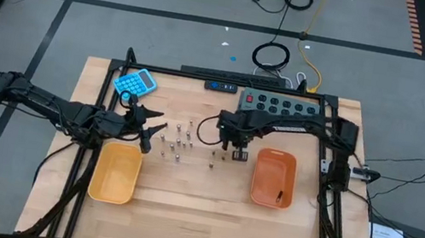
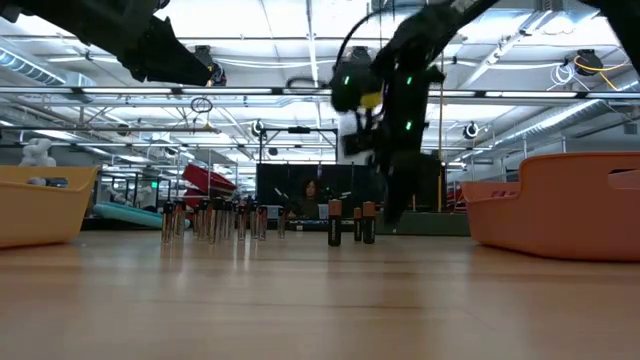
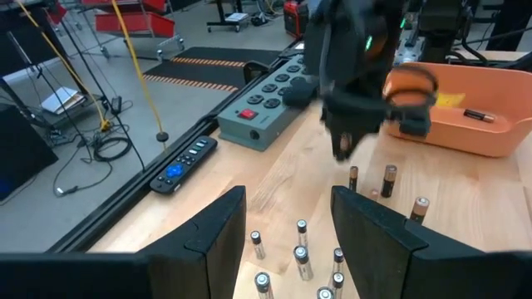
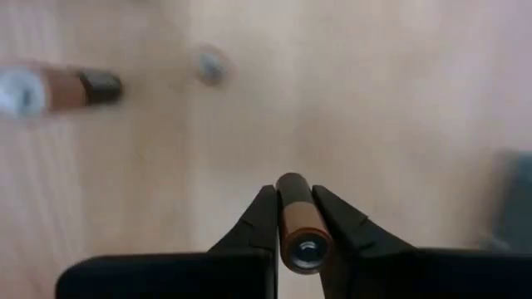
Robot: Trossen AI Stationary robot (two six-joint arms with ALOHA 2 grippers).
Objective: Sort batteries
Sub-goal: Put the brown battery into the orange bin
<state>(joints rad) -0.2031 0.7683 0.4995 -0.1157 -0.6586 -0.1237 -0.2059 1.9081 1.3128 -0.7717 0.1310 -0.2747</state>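
Several small batteries stand upright mid-table, with three more a little to their right. My left gripper hovers open at the cluster's left; in its wrist view the fingers frame standing cells. My right gripper points down just left of the orange tray and is shut on a copper-coloured battery. One battery lies in the orange tray. A yellow tray sits below my left gripper. My right gripper pinches the copper-coloured battery by its body between the two fingers, coming from above and pointing down. The fingers lie along the cell, which is upright, and its lower end sticks out past the fingertips. That end is clear of the table.
A blue calculator lies at the far left. A grey power strip and a black remote line the far edge. Bare wood stretches between the two trays and toward the near edge.
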